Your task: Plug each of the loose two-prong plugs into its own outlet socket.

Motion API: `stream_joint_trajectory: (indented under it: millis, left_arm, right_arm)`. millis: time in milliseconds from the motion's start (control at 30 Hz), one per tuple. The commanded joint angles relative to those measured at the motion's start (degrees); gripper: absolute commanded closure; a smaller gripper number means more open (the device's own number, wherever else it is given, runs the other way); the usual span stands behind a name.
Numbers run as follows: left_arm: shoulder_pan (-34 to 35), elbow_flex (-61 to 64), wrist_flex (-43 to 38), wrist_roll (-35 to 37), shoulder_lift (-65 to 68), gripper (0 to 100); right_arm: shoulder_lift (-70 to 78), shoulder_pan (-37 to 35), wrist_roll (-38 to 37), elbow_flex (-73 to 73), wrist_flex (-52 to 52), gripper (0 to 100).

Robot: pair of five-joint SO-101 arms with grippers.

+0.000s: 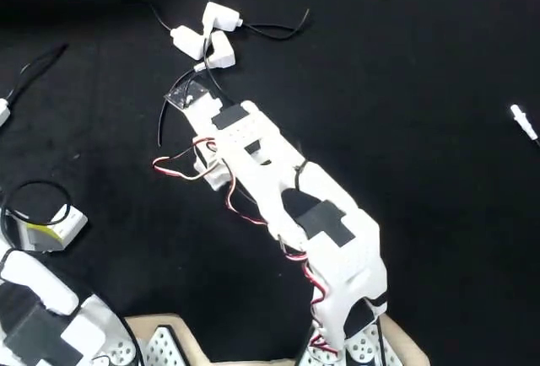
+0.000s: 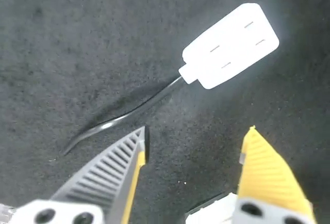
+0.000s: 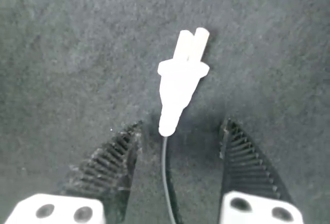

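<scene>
while left jaws are open and right jaws part open, right faces one plug (image 3: 180, 87), left one socket (image 2: 230, 46).

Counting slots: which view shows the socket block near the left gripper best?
Left wrist view: the socket block lies face up, slots plain. High view shows it small, slots unreadable; right wrist view shows a plug.

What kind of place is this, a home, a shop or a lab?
Probably a robotics lab or test bench. A white robot arm stretches over a table covered in black cloth, and a loose two-prong plug and a white outlet socket lie on it as practice pieces.
</scene>
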State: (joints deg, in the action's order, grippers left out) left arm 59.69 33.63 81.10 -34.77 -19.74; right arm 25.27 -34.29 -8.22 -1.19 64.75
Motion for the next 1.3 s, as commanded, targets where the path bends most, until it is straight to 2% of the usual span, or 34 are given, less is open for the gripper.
stream_joint_trajectory:
  millis: [0,300,500,567,733,867,1000,1167,1267]
  left_arm:
    - [0.3,0.3,-0.4,0.6,-1.5,71]
    - [0.5,0.4,-0.4,0.5,-2.8,71]
    - [-0.6,-0.2,-2.1,0.4,-2.7,71]
    - [-2.7,-0.3,-4.6,0.4,-2.8,71]
    - [-14.3,-6.4,-3.3,1.1,-2.8,71]
    - [-25.4,-16.0,2.4,8.5,-2.1,71]
    - [-35.5,-23.0,4.7,14.0,0.2,71]
    - [-44.0,-29.3,4.6,20.8,10.3,71]
    - [-48.7,-34.2,4.7,20.1,19.7,71]
  right_arm:
    - [0.3,0.5,0.8,3.7,-2.6,76.1]
    - [5.1,-1.6,0.8,6.3,-4.0,76.6]
    - [5.8,-1.3,0.8,7.4,-2.5,89.4]
    - [5.5,-1.1,0.8,7.7,-1.4,90.1]
    - [3.8,4.0,0.8,11.2,5.5,82.2]
    - [0.6,9.1,3.1,11.4,8.9,76.6]
    - [-0.7,11.4,3.1,11.6,11.4,76.5]
    - [-0.8,16.2,3.1,12.6,12.4,76.5]
    - [-1.1,21.5,3.3,15.6,14.9,76.5]
